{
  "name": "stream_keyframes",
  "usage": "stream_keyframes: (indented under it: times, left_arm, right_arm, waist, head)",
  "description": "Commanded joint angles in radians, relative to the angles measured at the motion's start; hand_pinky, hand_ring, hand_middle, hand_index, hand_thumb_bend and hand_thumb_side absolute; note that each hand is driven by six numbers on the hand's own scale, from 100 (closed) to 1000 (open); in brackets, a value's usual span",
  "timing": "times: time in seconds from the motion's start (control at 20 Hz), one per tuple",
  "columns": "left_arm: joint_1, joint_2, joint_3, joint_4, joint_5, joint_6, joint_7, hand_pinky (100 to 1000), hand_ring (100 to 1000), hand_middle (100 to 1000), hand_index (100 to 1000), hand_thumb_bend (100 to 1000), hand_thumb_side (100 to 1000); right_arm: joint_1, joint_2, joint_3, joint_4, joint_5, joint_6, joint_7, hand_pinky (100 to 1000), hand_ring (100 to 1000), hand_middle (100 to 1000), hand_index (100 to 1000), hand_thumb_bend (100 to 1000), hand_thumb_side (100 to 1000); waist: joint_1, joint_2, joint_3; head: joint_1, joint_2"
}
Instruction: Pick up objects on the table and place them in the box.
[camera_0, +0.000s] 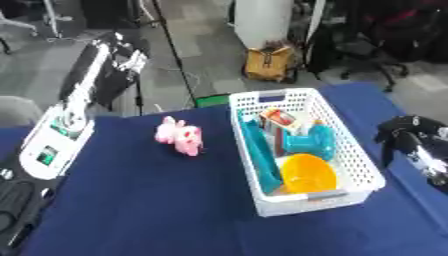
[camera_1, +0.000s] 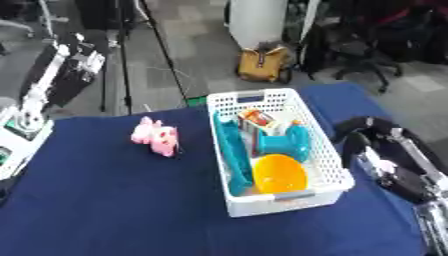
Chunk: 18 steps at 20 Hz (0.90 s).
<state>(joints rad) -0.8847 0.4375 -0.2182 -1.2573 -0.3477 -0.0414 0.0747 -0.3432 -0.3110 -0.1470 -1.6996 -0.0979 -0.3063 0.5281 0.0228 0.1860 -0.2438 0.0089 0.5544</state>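
The tablecloth (camera_0: 149, 200) is deep navy, plain, filling the lower frame. Left of centre lies a pink toy (camera_0: 179, 135) with paler patches and small dark marks. The basket (camera_0: 359, 150) is white lattice — inside, an orange bowl (camera_0: 308, 172), teal pieces (camera_0: 306, 142) and a red-and-white carton (camera_0: 282, 119). At the right edge, the right hand (camera_1: 385, 165) — black with silver.

Even, diffuse overhead room light falls on the scene, bright enough that the white basket (camera_0: 359, 165) nearly washes out while the dark blue tablecloth (camera_0: 149, 200) stays deep and flat, with no strong glare. Shadows are faint and short, only a soft dark patch under the pink toy (camera_0: 180, 136). Both views are soft and slightly smeared throughout, so the items inside the basket and the right hand (camera_1: 385, 165) show blurred outlines.
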Motion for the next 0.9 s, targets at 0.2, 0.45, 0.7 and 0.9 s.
stream_keyframes:
  times: [0.2, 0.45, 0.7, 0.9]
  left_arm:
    - [-0.077, 0.006, 0.005, 0.09, -0.201, -0.09, -0.15, 545, 757, 786, 889, 372, 651]
    - [-0.143, -0.024, 0.052, 0.214, -0.46, -0.218, -0.271, 748, 789, 803, 889, 507, 581]
    - [-0.174, -0.028, 0.085, 0.282, -0.652, -0.269, -0.308, 856, 802, 812, 884, 548, 543]
    - [-0.18, -0.027, 0.107, 0.307, -0.772, -0.283, -0.334, 914, 804, 784, 866, 573, 501]
  right_arm:
    - [-0.013, -0.023, 0.002, -0.022, -0.004, -0.003, 0.003, 337, 379, 555, 725, 100, 540]
    - [-0.022, -0.023, 0.009, -0.022, -0.006, -0.006, 0.01, 336, 378, 554, 725, 100, 540]
    - [-0.029, -0.025, 0.012, -0.021, -0.007, -0.007, 0.016, 336, 377, 554, 725, 100, 541]
    - [-0.033, -0.026, 0.012, -0.023, -0.007, -0.008, 0.019, 335, 376, 554, 724, 100, 541]
  waist:
    - [-0.001, -0.018, -0.017]
    - [0.006, -0.009, -0.049]
    - [0.017, 0.005, -0.079]
    - [0.025, 0.018, -0.097]
  head:
    - [0.0, -0.006]
    - [0.011, -0.019]
    - [0.017, -0.036]
    - [0.019, -0.05]
